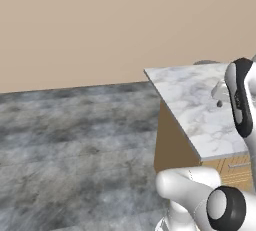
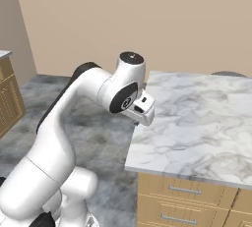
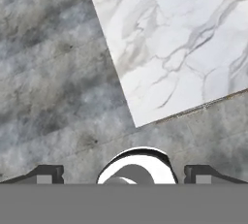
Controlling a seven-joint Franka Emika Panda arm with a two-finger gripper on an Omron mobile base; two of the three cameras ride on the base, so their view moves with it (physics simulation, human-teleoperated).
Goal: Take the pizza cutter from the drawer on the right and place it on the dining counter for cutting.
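The dining counter [image 1: 197, 100] is a white marble slab with grey veins on light-wood cabinets, at the right of the left base view. My gripper [image 2: 142, 116] hangs pointing down over the counter's near left corner [image 2: 147, 147]. In the hand view my gripper [image 3: 123, 175] is open, its two dark fingertips [image 3: 46, 174] wide apart with nothing held. It looks down on the corner of the marble slab [image 3: 179, 39] and the floor beside it. The pizza cutter is out of view. The drawer's inside is out of view too.
Closed light-wood fronts with metal handles [image 2: 182, 190] sit under the slab. Grey stone floor [image 1: 75, 140] spreads to the left of the counter, backed by a beige wall [image 1: 100, 25]. Another wooden cabinet [image 2: 7, 98] stands at the far left.
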